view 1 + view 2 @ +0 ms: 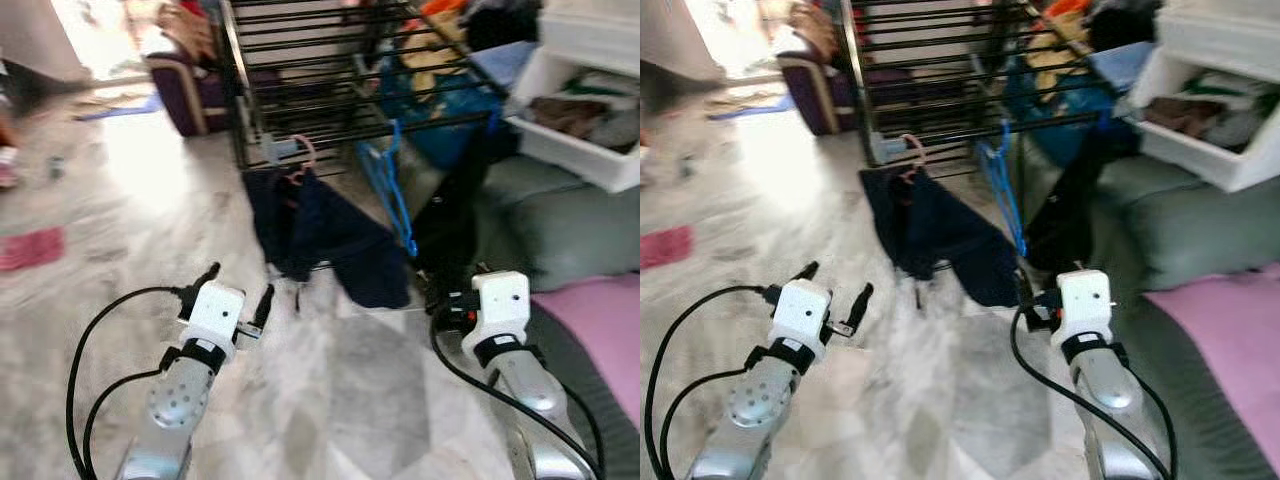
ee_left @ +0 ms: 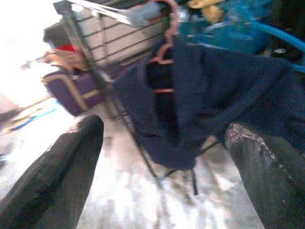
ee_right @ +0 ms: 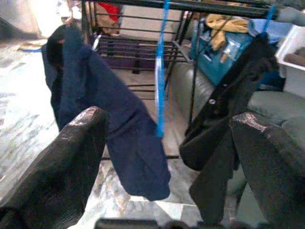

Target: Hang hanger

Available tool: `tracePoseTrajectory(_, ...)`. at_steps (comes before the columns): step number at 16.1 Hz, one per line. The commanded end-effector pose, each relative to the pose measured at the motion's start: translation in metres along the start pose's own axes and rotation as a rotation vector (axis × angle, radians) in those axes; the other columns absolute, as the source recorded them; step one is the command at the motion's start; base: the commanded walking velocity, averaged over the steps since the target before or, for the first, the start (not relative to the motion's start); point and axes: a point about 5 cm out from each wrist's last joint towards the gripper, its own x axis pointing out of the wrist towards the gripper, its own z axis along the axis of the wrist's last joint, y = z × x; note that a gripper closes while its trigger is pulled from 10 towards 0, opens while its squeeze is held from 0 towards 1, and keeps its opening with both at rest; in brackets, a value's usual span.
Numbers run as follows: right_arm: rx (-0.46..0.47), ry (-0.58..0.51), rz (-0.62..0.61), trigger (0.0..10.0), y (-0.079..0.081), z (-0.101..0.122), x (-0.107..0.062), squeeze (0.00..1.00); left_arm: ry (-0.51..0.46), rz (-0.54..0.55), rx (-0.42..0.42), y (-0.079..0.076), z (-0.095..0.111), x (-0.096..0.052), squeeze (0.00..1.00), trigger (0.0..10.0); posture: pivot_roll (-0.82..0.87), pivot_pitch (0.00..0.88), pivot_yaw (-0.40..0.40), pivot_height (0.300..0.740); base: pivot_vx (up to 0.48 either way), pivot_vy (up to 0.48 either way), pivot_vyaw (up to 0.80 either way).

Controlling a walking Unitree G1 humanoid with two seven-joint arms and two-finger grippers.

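I have both end effectors, left (image 1: 236, 290) and right (image 3: 167, 157), spread and empty. The pink hanger (image 1: 300, 160) hangs on the drying rack (image 1: 330, 70), carrying soft dark cloth; I'd grip its stiff, light hook.

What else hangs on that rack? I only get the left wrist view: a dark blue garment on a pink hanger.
Observer: A blue hanger that looks empty hangs just to the robot's right of that garment.
Operator: Anything past it?
Observer: A black garment hangs further right.
Operator: Is the other hand holding something?
Observer: No. The right gripper is open and empty, pointing at the rack.
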Motion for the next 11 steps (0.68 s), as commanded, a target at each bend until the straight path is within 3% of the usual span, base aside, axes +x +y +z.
tracePoseTrajectory(1,0.009,-0.015,-0.048,10.0,-0.011,0.003,-0.004,0.0,0.01,0.043,0.024,0.006,-0.002,0.002,0.0,10.0,-0.04,0.0,0.054,0.74,0.0,0.0,0.8)
tracePoseTrajectory(4,0.046,-0.006,-0.085,10.0,-0.017,-0.002,-0.025,0.0,0.061,0.224,0.082,0.034,-0.006,0.008,0.0,10.0,-0.08,0.0,0.167,0.74,0.0,0.0,0.8)
tracePoseTrajectory(5,0.061,0.011,-0.1,10.0,-0.019,-0.007,-0.032,0.0,0.095,0.248,0.056,0.039,-0.011,0.009,0.0,10.0,-0.1,0.0,0.199,0.74,0.0,0.0,0.8)
tracePoseTrajectory(9,0.079,0.007,-0.109,10.0,-0.017,-0.003,-0.032,0.0,0.13,0.167,0.009,0.028,-0.014,0.02,0.0,10.0,-0.14,0.0,0.22,0.74,0.0,0.0,0.8)
tracePoseTrajectory(11,0.091,0.003,-0.096,10.0,-0.012,-0.001,-0.027,0.0,0.121,0.186,-0.009,0.025,-0.011,0.023,0.0,10.0,-0.13,0.0,0.178,0.74,0.0,0.0,0.0)
